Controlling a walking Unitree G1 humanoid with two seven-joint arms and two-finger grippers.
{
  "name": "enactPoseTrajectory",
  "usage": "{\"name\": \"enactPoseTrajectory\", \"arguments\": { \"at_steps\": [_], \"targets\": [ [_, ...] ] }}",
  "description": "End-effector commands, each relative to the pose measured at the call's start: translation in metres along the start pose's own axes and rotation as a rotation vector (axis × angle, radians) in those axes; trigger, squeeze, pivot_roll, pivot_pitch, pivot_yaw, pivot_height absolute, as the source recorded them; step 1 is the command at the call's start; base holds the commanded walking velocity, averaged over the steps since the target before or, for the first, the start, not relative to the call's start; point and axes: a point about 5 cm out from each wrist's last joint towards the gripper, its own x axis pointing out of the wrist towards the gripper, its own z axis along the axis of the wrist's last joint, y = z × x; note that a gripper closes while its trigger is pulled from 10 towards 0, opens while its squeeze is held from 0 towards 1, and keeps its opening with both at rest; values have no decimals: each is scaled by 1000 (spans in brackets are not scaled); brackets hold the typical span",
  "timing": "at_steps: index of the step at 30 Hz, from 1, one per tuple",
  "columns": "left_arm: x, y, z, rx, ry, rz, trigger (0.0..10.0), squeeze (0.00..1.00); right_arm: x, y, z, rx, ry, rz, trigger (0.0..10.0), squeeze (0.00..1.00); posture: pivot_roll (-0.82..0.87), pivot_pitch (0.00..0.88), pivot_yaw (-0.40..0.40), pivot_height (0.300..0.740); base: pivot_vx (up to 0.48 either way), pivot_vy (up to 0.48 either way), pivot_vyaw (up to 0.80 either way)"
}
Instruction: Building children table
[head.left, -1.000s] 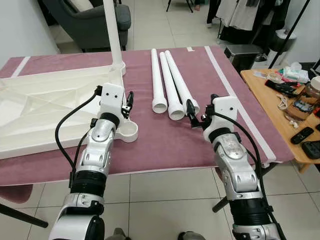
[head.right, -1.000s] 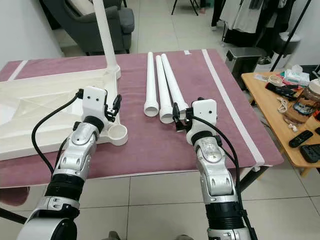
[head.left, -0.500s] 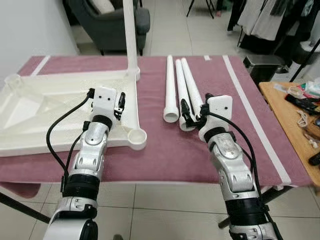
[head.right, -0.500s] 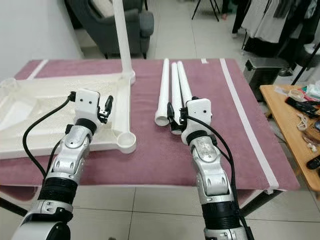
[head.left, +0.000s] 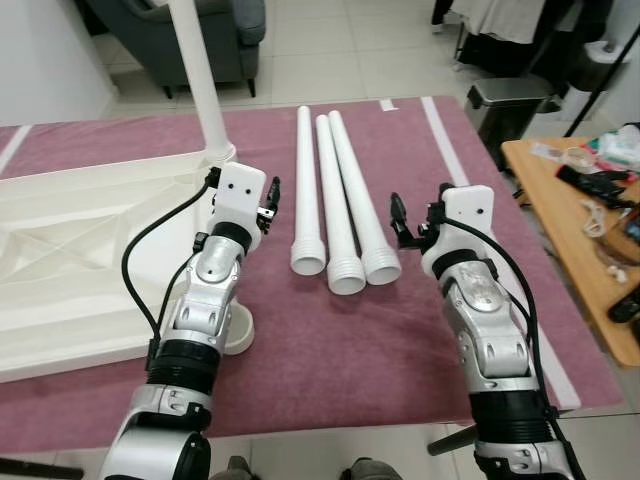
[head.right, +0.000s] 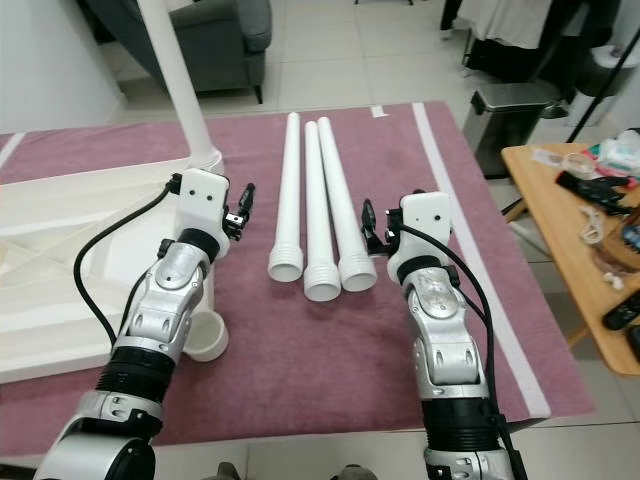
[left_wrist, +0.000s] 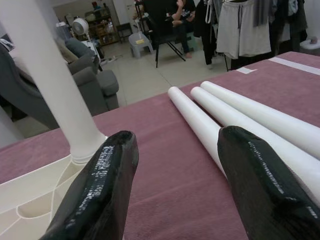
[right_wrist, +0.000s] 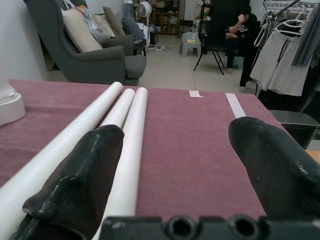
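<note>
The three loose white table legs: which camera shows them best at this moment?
The left eye view: all three white legs lie side by side, full length on the purple cloth, open ends toward the robot. The right eye view matches it. The left wrist view shows their far ends between open fingers; the right wrist view shows them foreshortened.

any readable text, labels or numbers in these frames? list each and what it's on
None readable.
Table top, the three loose legs and both grippers, left and right: plain, no markings.
Clutter on the wooden side table: any print there is too small and blurred to read.
</note>
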Motion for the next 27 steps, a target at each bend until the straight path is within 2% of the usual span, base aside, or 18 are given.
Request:
{"name": "enactPoseTrajectory", "arguments": {
  "at_steps": [1, 13, 18, 20, 21, 22, 23, 25, 26, 27],
  "targets": [
    [-3, 3, -6, -9, 20, 21, 10000, 0, -2, 5, -4, 1, 17, 22, 10000, 0, -67, 55, 66, 740, 0, 0, 0],
    [-2, 3, -6, -2, 27, 23, 10000, 0, -5, 8, -4, 8, 15, 47, 10000, 0, -74, 52, 71, 740, 0, 0, 0],
    [-2, 11, -1, 67, 41, -38, 10000, 0, -6, 14, -3, 12, 32, 112, 10000, 0, -71, 63, 74, 740, 0, 0, 0],
    [-10, 25, 6, 170, 36, -132, 10000, 0, -1, 23, -2, -2, 73, 166, 10000, 0, -65, 73, 81, 740, 0, 0, 0],
    [-10, 25, 6, 170, 36, -132, 10000, 0, -1, 23, -2, -2, 73, 166, 10000, 0, -65, 73, 81, 740, 0, 0, 0],
    [-20, 35, 9, 223, 36, -182, 10000, 0, 5, 28, -1, -11, 100, 179, 10000, 0, -49, 87, 87, 740, 0, 0, 0],
    [-20, 35, 9, 223, 36, -182, 10000, 0, 5, 28, -1, -11, 100, 179, 10000, 0, -49, 87, 87, 740, 0, 0, 0],
    [-48, 54, 15, 275, 34, -283, 10000, 0, 22, 40, 4, 15, 160, 196, 10000, 0, -19, 97, 85, 740, 0, 0, 0],
    [-57, 58, 17, 283, 33, -313, 10000, 0, 27, 44, 5, 30, 180, 201, 10000, 0, -15, 98, 84, 740, 0, 0, 0],
    [-57, 58, 17, 283, 33, -313, 10000, 0, 27, 44, 5, 30, 180, 201, 10000, 0, -15, 98, 84, 740, 0, 0, 0]
  ]
}}
